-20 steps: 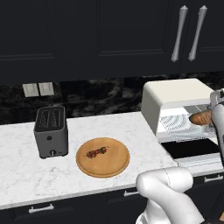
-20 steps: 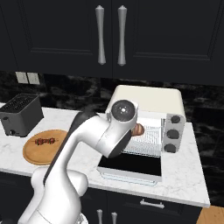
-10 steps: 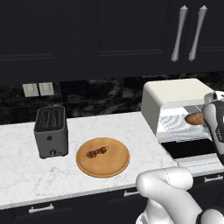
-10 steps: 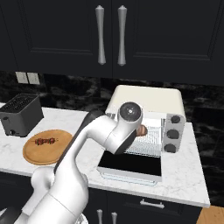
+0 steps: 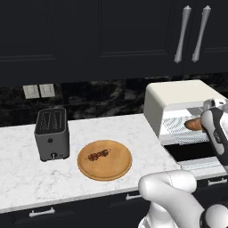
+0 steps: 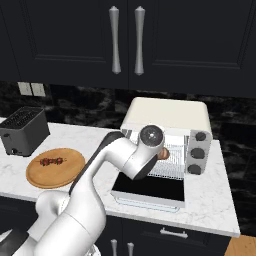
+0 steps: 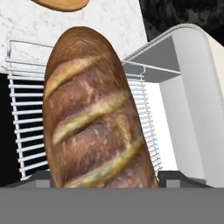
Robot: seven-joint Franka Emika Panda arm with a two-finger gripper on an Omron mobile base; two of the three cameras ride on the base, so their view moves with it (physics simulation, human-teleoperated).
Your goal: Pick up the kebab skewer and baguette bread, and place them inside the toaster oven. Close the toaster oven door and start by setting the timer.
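The baguette bread (image 7: 96, 113), brown with pale slashes, lies lengthwise between my gripper's (image 7: 107, 177) two fingers, which are shut on its sides. It hangs just over the wire rack (image 7: 142, 118) at the mouth of the cream toaster oven (image 5: 178, 95). From the base views the loaf (image 5: 194, 124) (image 6: 163, 153) pokes into the oven's opening past my wrist. The toaster oven door (image 6: 150, 190) lies folded down flat in front. The kebab skewer (image 5: 99, 155) (image 6: 52, 161) rests on the round wooden board (image 5: 113, 169).
A dark grey slot toaster (image 5: 52, 133) stands left of the board on the white marble counter (image 5: 133, 133). Three dark knobs (image 6: 198, 152) sit on the oven's right face. Dark cabinets with long handles (image 6: 126, 40) hang above.
My hand has carried the baguette a little further into the oven's opening and slightly lower. The skewer, board and door have not moved.
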